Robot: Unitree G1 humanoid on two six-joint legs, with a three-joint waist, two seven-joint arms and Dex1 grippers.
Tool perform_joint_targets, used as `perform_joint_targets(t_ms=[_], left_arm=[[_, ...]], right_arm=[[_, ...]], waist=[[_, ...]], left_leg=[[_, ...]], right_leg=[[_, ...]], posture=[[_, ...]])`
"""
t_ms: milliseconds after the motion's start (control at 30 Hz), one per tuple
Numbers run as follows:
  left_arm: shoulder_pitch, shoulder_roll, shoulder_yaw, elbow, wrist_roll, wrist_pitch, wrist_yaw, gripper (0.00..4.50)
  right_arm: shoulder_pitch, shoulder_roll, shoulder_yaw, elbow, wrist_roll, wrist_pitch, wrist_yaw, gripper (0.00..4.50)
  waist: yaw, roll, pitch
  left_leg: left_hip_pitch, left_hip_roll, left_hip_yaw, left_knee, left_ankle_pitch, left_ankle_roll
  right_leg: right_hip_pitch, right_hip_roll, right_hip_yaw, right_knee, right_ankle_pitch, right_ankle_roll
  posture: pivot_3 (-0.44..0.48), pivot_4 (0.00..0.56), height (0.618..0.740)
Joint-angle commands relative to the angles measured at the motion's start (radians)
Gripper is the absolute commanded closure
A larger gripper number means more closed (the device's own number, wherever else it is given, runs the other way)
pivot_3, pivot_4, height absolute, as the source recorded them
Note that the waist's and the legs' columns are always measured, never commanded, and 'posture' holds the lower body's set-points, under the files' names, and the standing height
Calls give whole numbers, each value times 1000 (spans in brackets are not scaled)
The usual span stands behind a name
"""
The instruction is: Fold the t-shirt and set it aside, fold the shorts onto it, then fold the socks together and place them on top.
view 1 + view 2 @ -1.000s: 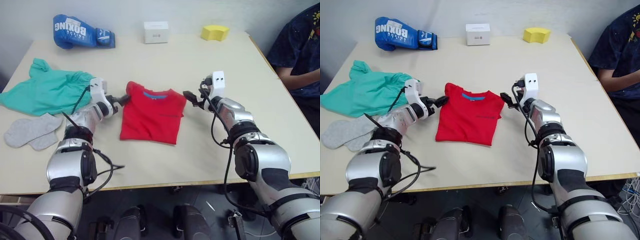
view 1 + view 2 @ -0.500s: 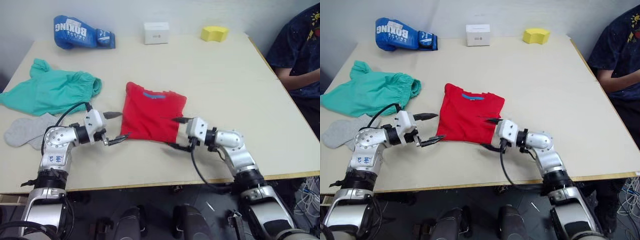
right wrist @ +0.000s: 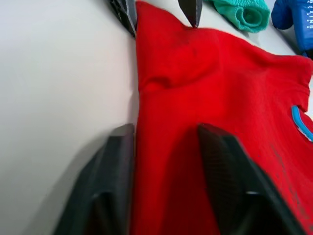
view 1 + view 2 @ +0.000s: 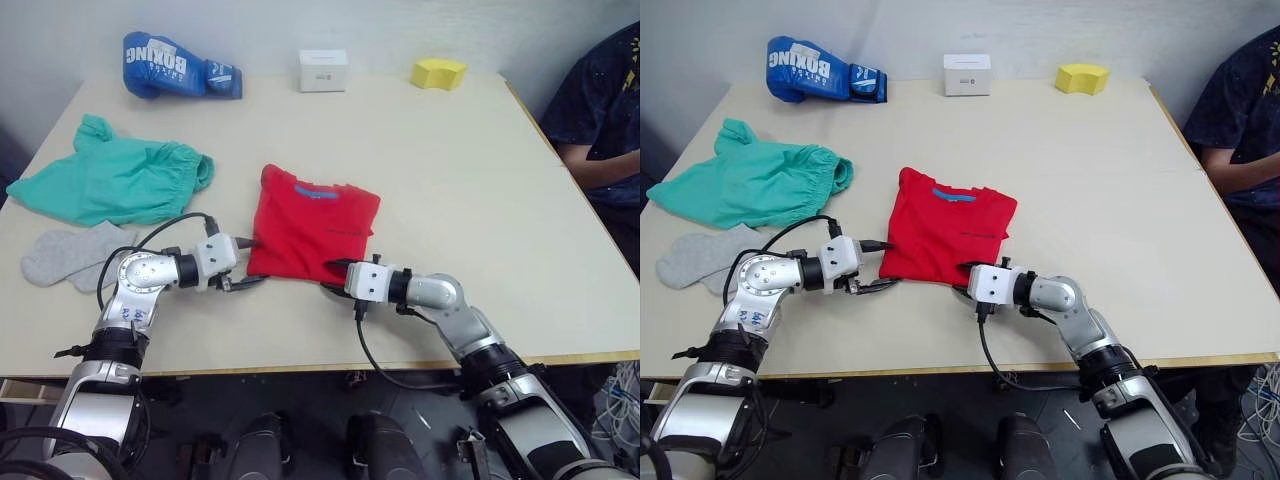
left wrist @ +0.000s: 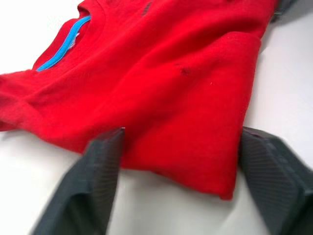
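The red t-shirt [image 4: 312, 230], already folded narrow, is lying in the middle of the counter [image 4: 450, 160], collar toward the far edge. Both arms are lying low at its near hem: the left gripper [image 4: 243, 262] at the near-left corner and the right gripper [image 4: 335, 277] at the near-right corner, each with its fingers spread around the hem, not yet clenched on the cloth.

The hem looks several layers thick, so my worry is that a finger will be sliding over the top ply instead of under the whole stack, lifting one layer and letting the fold come apart. In the left wrist view the corner is sitting between the two fingers [image 5: 98, 166], but close to one of them, so a slight drift could miss it. If one side catches and the other doesn't, the shirt will be skewing.

The teal-green shorts [image 4: 115, 180] are waiting near the left edge, the grey socks [image 4: 75, 255] just beside them toward the near edge.
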Motion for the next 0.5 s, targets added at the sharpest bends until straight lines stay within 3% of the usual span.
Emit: perform_joint_targets(t_ms=[33,100,267,500], left_arm=[[-2,4,-30,57,44,-23,13,2228],[3,7,-41,61,47,-32,7,2917],[47,56,-74,-17,112,-150,50,4486],[303,124,-40,-361,41,-92,54,4486]], right_arm=[[-3,-44,-6,39,-16,-24,-14,3822],[-2,-58,-5,47,-12,-40,-12,4496],[18,-87,1,15,34,-115,35,4500],[85,-146,-4,-74,77,-165,90,4500]], waist=[[0,0,0],[-1,0,0],[-3,-1,-1],[-18,1,-1]], left_leg=[[1,0,0,0,0,0],[3,0,0,-1,0,0],[7,0,1,-2,0,0],[7,3,5,-4,-5,0]], right_leg=[[0,0,0,0,0,0],[1,0,0,0,0,0],[5,-1,1,0,0,0],[4,-1,6,-5,0,0]], posture=[[0,150,740],[0,150,740],[0,150,740],[0,150,740]])
